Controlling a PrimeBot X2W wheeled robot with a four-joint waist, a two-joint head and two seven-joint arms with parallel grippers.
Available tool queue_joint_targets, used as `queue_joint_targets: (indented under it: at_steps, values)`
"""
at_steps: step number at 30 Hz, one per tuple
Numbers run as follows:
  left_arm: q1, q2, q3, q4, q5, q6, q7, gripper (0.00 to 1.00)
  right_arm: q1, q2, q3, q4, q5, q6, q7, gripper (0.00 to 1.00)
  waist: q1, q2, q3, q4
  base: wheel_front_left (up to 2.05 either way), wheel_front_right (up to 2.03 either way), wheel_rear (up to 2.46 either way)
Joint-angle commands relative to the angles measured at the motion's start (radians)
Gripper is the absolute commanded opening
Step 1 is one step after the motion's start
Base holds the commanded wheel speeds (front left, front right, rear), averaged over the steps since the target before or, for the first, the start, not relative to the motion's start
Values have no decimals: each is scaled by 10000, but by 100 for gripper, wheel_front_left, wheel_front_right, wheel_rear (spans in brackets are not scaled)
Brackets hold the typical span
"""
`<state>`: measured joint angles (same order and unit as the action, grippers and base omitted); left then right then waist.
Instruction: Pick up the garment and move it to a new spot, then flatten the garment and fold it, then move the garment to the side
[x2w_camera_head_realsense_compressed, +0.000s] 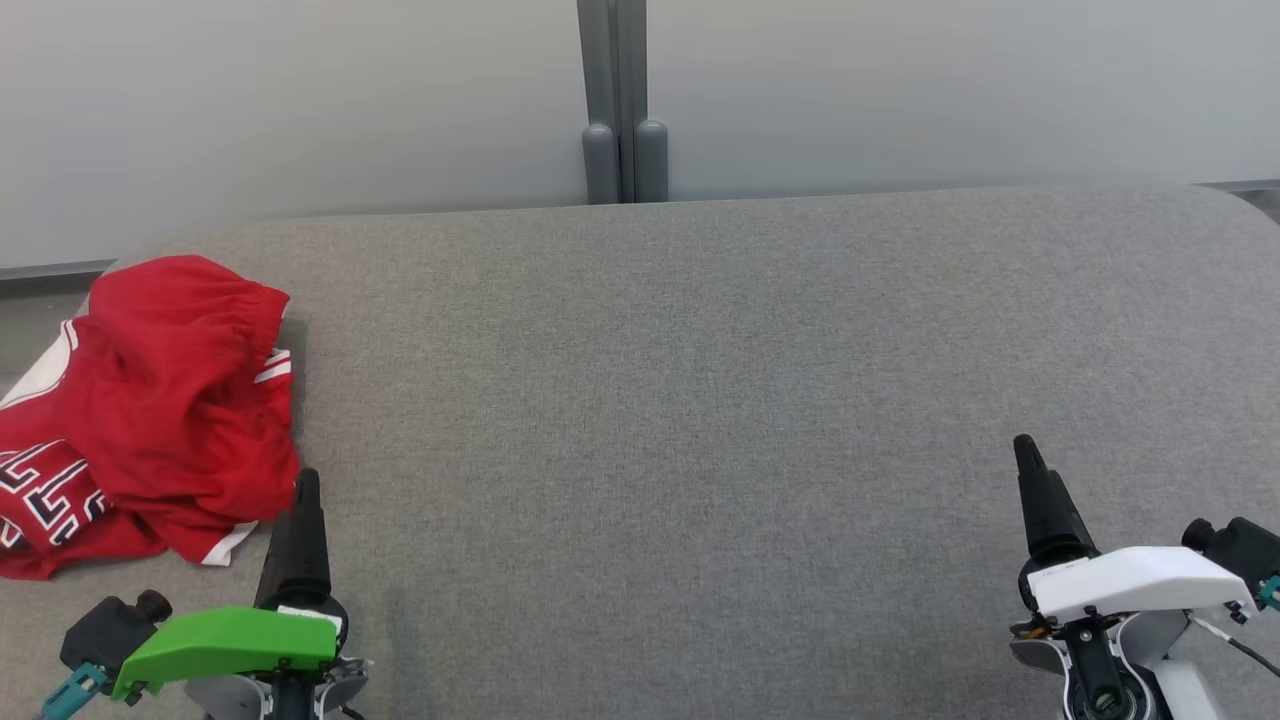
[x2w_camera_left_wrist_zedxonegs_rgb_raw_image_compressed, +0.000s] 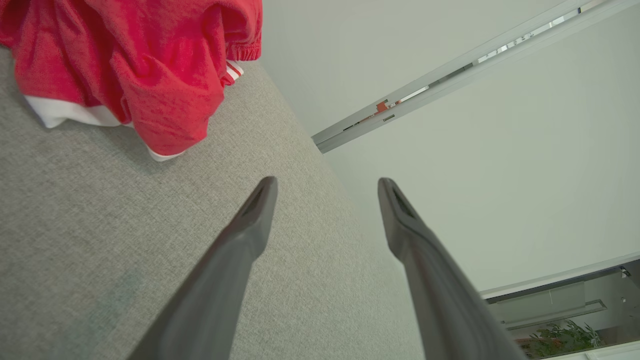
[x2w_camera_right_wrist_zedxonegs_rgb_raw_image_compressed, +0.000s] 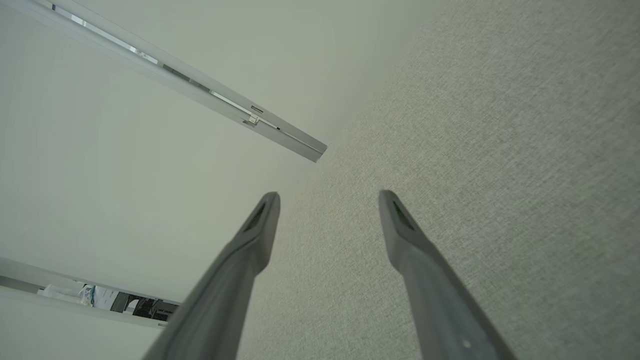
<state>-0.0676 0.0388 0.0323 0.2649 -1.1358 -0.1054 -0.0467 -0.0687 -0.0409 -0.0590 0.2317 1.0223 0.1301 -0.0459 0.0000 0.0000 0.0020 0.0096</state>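
Left gripper (x2w_camera_left_wrist_zedxonegs_rgb_raw_image_compressed: 327, 184) first: its two long dark fingers stand wide apart with nothing between them. They are turned on edge, one above the other, so the head view shows them as a single spike. Right gripper (x2w_camera_right_wrist_zedxonegs_rgb_raw_image_compressed: 328, 195) is the same, spread wide and empty, over bare cloth at the near right of the table (x2w_camera_head_realsense_compressed: 700, 400).

The garment (x2w_camera_head_realsense_compressed: 170, 400) lies ahead of the left gripper and off to its left, at the table's left end, with part of it running past the head view's left edge. From above, the gripper's tip looks just beside the heap's near right hem. The left wrist view shows a strip of grey between tips and hem, so I judge them apart, not touching. The heap's long axis runs roughly near to far, with the gathered waistband at the far end. The left arm is much the nearer; the right gripper is well apart, across the table. A short reach forward and left should bring the fingers onto the nearest fold.

The garment is soft red cloth, crumpled into loose folds, with white trim at the hems, white stripes at one side and a dark-and-white angular print at its near left. It looks limp and light. The table is covered in flat grey woven fabric and has a rounded far corner. Behind it stand pale, smooth wall (x2w_camera_head_realsense_compressed: 300, 100) panels joined by a grey post (x2w_camera_head_realsense_compressed: 622, 100).
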Motion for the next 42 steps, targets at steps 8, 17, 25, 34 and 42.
queue_joint_targets:
  at_steps: [8, 17, 25, 34, 42]
  values:
    - [-125, 82, -128, -201, 1296, 160, -341, 100, -24, -71, 105, -201, -1912, 5, -347, 100, 0, 0, 5, 1, 0, 0, 0]
    - [-147, 93, -317, -252, 2482, 275, -618, 100, -12, -79, 95, -161, -3296, 5, -625, 100, 0, 0, 17, 22, 0, 0, 0]
    - [-171, 100, -481, -252, 3480, 390, -842, 100, -24, -85, 121, -228, -4342, 6, -855, 100, 0, 0, 36, 50, 0, 0, 0]
    - [-188, 108, -662, -183, 4602, 499, -1092, 100, -10, -90, 179, -234, -5391, 6, -1105, 100, 0, 0, 41, 84, 0, 0, 0]
    - [-208, 116, -830, -92, 5656, 620, -1282, 100, 10, -96, 271, -248, -6222, 7, -1296, 100, 0, 0, 44, 102, 0, 0, 0]
